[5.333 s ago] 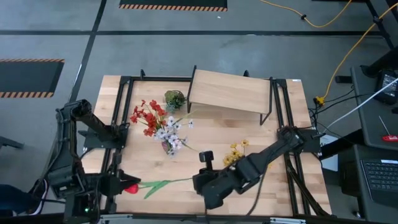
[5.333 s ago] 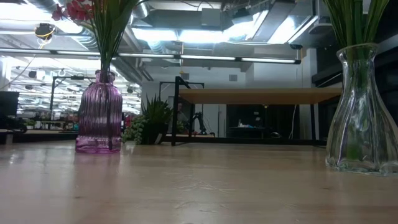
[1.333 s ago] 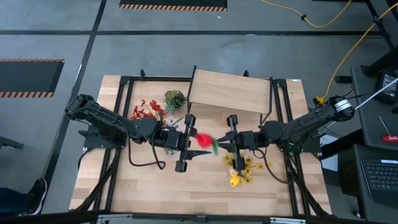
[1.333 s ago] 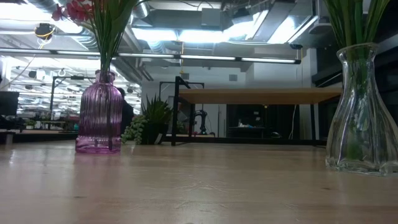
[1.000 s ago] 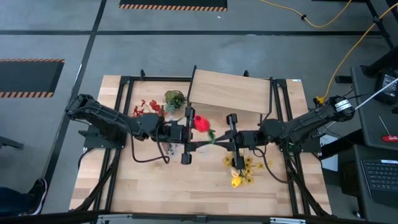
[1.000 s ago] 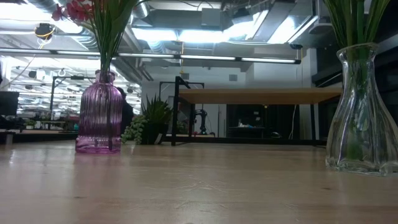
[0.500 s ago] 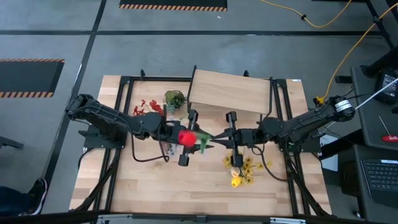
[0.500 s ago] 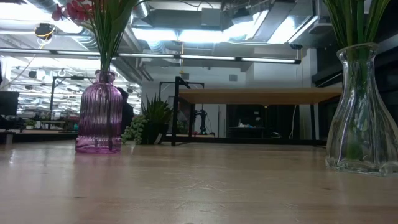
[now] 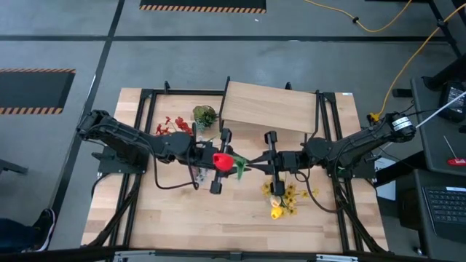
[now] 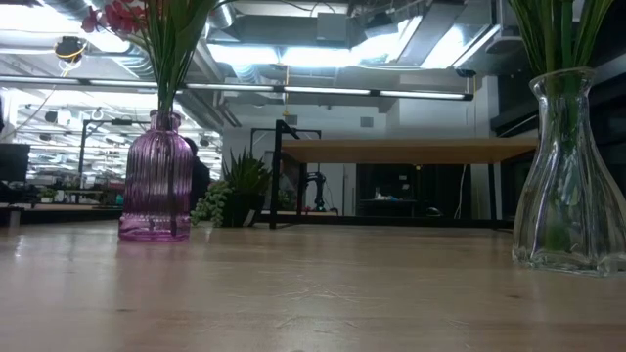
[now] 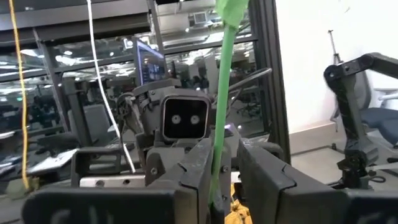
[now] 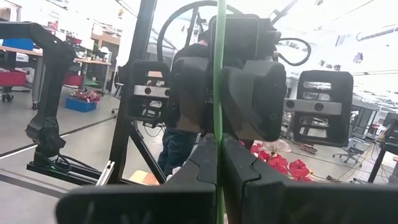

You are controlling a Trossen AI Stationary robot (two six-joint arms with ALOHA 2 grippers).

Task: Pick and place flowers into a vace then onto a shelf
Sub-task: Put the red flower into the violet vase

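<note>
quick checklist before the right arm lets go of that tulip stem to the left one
1. Right gripper shut on the red tulip stem: ok.
2. Left gripper fingers on both sides of the stem: ok.
3. Left gripper fully clamped on the stem: not yet.
4. Stem centred between the left fingers: no.
5. Grippers face each other without touching: ok.
6. Purple vase upright with its neck free for another stem: cannot tell.

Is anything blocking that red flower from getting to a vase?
Nothing visible lies between. The red flower hangs mid-table, its stem pinched by the right gripper, with the left gripper at the bloom, over bare table between the two vases.
</note>
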